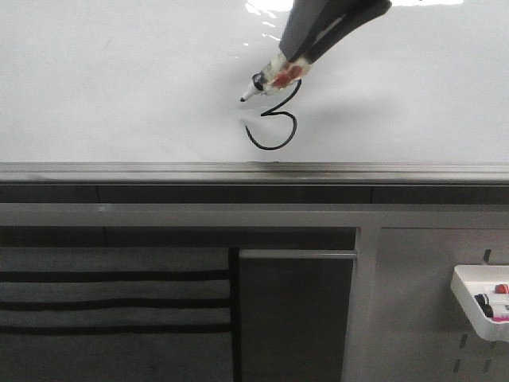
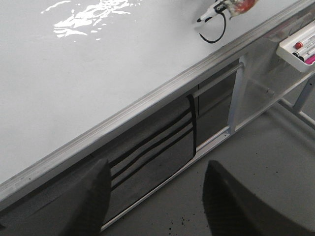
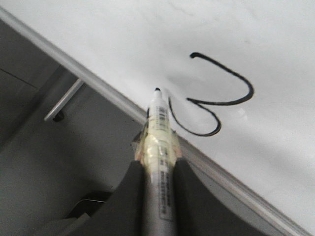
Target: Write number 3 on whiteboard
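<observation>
Whiteboard [image 1: 119,79] fills the upper part of the front view, glossy, with glare near its top edge and a grey metal rail [image 1: 159,171] along its lower edge. The number 3 [image 1: 274,127] is drawn in thin black ink just above that rail. The right gripper [image 1: 306,52] reaches down from above the numeral, its fingers closed on a marker [image 1: 274,78] wrapped in pale tape; the marker's black tip sits just beside the numeral's upper part, whether touching the board or lifted off it cannot be told. Below the rail, well apart to the side, a small white tray [image 1: 469,306] holds spare markers.

From the left wrist, the whiteboard [image 2: 98,73] and rail [image 2: 147,103] run diagonally. The number 3 [image 2: 214,32] shows only partly, just above the rail, with the marker [image 2: 226,7] beside it. The left gripper [image 2: 155,201] holds nothing; its two dark fingers [image 2: 93,196] stand wide apart, below the rail and off the board.

From the right wrist, the number 3 [image 3: 216,98] is whole on the whiteboard [image 3: 147,29], close to the rail [image 3: 98,83]. The right gripper [image 3: 157,177] clamps the marker [image 3: 158,132], whose tip lies just beside the numeral's lower loop end.
</observation>
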`<control>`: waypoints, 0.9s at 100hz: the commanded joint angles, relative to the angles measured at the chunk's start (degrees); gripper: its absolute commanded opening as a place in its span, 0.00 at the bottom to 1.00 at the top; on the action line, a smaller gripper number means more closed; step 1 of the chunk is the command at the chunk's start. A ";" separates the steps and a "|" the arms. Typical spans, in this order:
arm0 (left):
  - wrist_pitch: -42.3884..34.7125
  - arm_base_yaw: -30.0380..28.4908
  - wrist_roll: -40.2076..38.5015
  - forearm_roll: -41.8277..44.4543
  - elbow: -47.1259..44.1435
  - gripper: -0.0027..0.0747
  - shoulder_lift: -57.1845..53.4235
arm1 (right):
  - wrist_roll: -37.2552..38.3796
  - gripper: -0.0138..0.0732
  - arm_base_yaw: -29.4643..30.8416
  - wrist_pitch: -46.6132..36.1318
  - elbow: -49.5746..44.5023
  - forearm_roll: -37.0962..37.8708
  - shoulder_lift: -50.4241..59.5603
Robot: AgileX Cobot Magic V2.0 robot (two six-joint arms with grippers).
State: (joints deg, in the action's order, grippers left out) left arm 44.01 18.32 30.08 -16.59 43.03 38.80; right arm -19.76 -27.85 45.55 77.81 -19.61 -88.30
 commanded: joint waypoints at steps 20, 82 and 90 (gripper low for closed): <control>-3.77 -0.11 -0.69 -1.46 1.55 0.53 -0.11 | -17.16 0.11 -7.96 -6.85 -15.27 -1.62 17.01; 3.49 10.14 30.62 -17.82 7.78 0.49 13.87 | -38.88 0.11 -17.78 -12.42 -18.68 -1.62 19.89; 3.49 13.31 32.28 -17.57 9.84 0.48 18.37 | -38.88 0.11 -17.78 -13.17 -18.56 -1.62 19.89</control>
State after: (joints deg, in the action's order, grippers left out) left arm 49.60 28.76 60.18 -31.65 49.34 53.37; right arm -57.58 -45.56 36.52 57.54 -20.06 -70.17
